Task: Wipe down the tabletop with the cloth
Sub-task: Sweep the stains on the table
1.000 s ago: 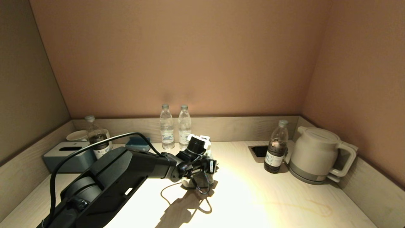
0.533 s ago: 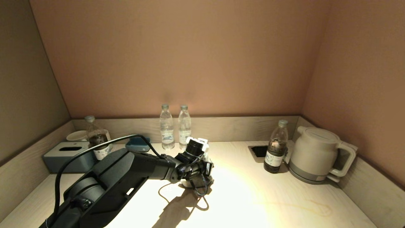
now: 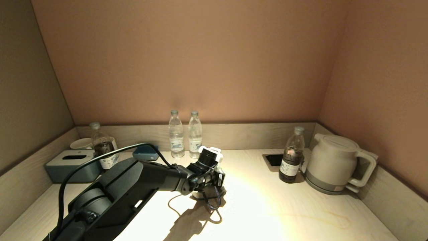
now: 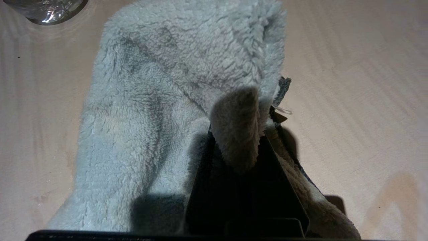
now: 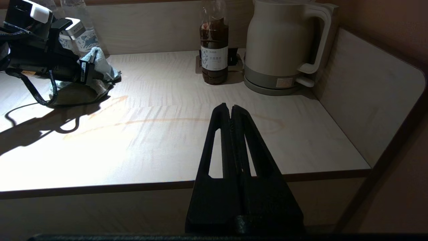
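The left gripper (image 4: pixel 239 134) pinches the cloth (image 4: pixel 160 110) flat on the table (image 3: pixel 267 207), mid-frame. The right gripper (image 5: pixel 230 110) is closed, empty.

Left pincer (image 4: pixel 239 134) tips buried under cloth (image 4: pixel 160 110)

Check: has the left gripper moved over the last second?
Yes, slightly. The left gripper, shut on the pale fluffy cloth, slid toward the robot's left, judged against the two clear water bottles behind it.
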`<state>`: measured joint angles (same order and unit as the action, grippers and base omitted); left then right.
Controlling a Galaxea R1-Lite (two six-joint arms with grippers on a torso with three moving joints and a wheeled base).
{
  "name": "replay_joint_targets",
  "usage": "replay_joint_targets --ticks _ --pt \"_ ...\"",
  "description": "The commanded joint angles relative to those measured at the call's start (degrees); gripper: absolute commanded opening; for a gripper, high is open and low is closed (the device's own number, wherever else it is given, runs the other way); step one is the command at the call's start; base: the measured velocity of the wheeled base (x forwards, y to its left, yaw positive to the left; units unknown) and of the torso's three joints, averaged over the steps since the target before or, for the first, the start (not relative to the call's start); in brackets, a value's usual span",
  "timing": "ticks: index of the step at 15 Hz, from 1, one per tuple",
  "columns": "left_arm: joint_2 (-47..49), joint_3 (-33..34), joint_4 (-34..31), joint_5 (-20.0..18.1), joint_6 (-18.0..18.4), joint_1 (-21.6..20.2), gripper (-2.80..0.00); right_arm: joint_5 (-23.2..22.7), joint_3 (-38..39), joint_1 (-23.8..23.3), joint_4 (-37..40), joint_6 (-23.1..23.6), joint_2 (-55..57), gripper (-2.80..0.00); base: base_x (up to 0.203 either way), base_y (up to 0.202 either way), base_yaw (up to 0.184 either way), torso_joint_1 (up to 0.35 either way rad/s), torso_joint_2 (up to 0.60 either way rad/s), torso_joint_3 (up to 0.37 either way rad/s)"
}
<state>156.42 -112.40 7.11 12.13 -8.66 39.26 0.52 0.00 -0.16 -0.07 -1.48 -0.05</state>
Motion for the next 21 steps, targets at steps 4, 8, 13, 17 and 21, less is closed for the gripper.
replay_joint_targets --ticks 4,8,13,17,21 --pt "-2.2 0.7 -0.6 0.0 -0.8 3.8 -2.80 0.0 0.0 0.1 0.0 0.0 0.0 -2.80 0.000 0.000 0.000 0.000 0.00 0.000" --pt "-5.9 1.0 -8.5 0.0 -5.4 7.3 -2.80 0.0 0.0 0.1 0.0 0.0 0.0 -2.80 0.000 0.000 0.000 0.000 0.00 0.000" --pt "-12.6 3.4 -23.9 2.2 -15.8 7.7 -2.80 0.0 0.0 0.1 0.0 0.0 0.0 -2.80 0.000 0.000 0.000 0.000 0.00 0.000" --pt "-15.3 8.8 -28.2 4.8 -19.1 7.5 -2.80 0.0 0.0 0.1 0.0 0.1 0.0 -2.80 0.000 0.000 0.000 0.000 0.00 0.000" --pt "-19.8 20.1 -31.6 4.9 -24.0 7.3 -2.80 0.0 0.0 0.0 0.0 0.0 0.0 -2.80 0.000 0.000 0.000 0.000 0.00 0.000"
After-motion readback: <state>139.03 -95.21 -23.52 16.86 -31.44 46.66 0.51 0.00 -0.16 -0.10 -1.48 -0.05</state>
